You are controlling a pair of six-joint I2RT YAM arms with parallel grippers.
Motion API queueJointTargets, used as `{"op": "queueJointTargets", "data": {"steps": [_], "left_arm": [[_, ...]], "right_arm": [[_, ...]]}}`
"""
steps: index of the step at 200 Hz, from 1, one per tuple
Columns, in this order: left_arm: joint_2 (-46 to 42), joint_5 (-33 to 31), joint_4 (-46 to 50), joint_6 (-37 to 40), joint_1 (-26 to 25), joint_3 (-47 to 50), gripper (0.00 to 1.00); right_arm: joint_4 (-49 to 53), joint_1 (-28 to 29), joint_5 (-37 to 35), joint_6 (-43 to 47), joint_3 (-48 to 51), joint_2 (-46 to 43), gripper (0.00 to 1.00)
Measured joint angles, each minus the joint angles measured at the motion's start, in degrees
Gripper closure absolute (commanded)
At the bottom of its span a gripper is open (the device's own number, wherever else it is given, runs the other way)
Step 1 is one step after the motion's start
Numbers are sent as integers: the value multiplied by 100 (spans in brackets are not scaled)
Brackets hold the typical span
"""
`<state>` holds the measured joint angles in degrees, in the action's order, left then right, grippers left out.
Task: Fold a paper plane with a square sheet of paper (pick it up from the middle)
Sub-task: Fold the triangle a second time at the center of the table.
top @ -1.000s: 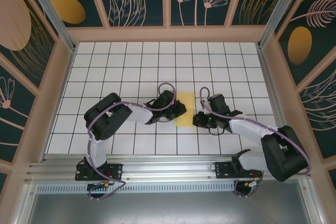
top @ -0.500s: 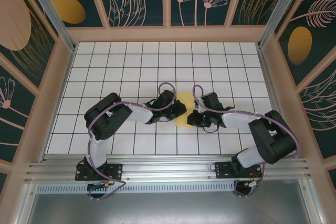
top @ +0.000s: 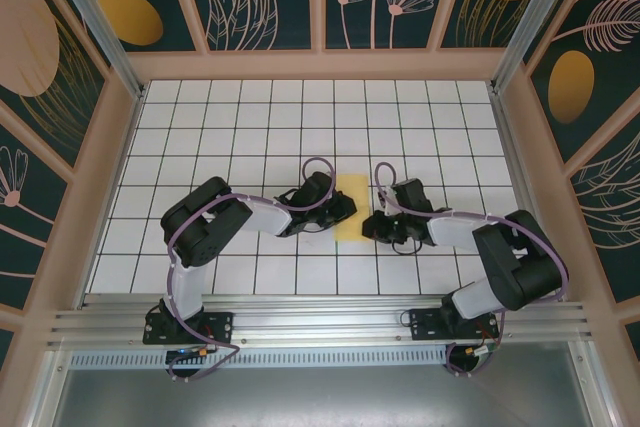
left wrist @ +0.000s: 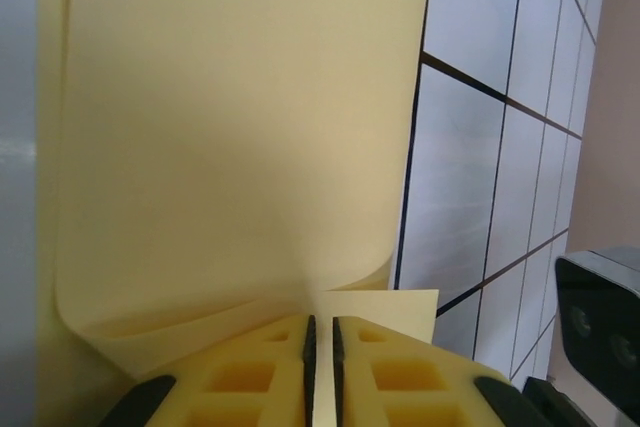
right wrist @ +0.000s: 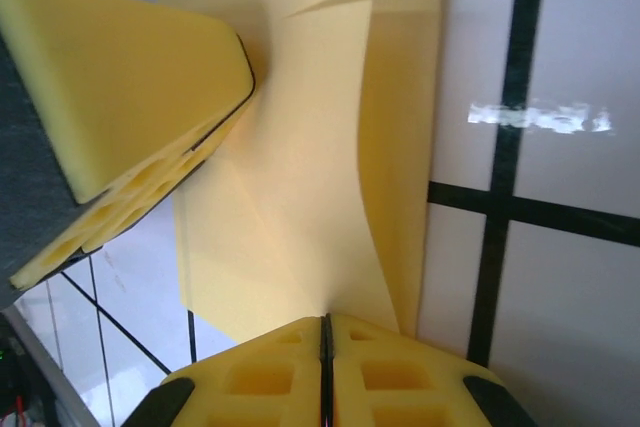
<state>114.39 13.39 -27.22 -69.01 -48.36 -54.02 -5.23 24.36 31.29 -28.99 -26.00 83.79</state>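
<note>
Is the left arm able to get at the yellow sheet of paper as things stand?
Probably yes: the left tool sits right at the partly folded yellow sheet of paper, its fingers slightly apart, with nothing between. The right tool grips the opposite side and leaves the way free.

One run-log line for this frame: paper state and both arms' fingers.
paper: thin yellow paper sheet, partly folded | left fingers: slightly open at sheet edge | right fingers: shut on sheet edge

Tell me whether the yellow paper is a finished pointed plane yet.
No, from above the paper is a plain rectangle without a point.
</note>
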Motion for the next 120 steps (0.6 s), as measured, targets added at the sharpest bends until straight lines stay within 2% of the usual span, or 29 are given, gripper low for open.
{"op": "queueJointTargets", "data": {"steps": [38, 120], "left_arm": [[-72, 48, -61, 168, -7, 0, 66], [-120, 446, -664, 118, -103, 52, 68]], "right_arm": [[-304, -286, 439, -13, 179, 61, 92], [-382, -369, 616, -37, 186, 140, 94]]}}
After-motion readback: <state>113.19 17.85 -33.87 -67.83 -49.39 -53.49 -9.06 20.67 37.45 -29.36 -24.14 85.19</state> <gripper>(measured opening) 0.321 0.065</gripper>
